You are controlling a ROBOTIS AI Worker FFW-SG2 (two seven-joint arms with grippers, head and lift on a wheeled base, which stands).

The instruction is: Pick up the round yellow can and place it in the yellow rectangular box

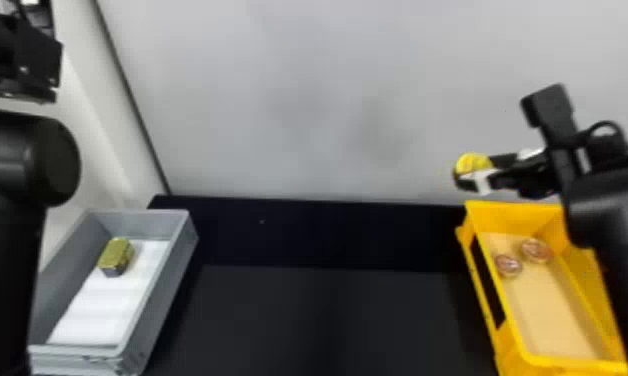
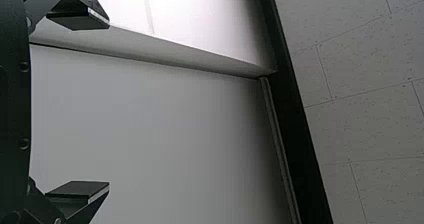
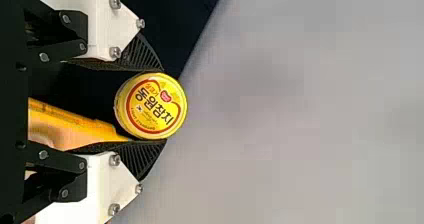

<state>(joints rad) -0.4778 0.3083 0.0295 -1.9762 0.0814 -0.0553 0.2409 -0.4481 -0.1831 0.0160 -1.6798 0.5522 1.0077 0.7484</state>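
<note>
Over at 3 o'clock, the right jaws (image 1: pixel 473 175) are clamped round the yellow can (image 3: pixel 151 106), in the air near the yellow box's (image 1: pixel 518 350) 11 o'clock corner. Inside that box, at 4 o'clock, two round cans sit toward the far end; its tan floor runs on to the near rim. The right arm (image 1: pixel 623 200) overlaps its 2 o'clock side. The left jaws (image 1: pixel 33 62) stand wide apart at 10 o'clock. The dark desk (image 1: pixel 323 320) stretches to a grey bin (image 1: pixel 160 300) at 8, holding a gold block (image 1: pixel 115 255).
</note>
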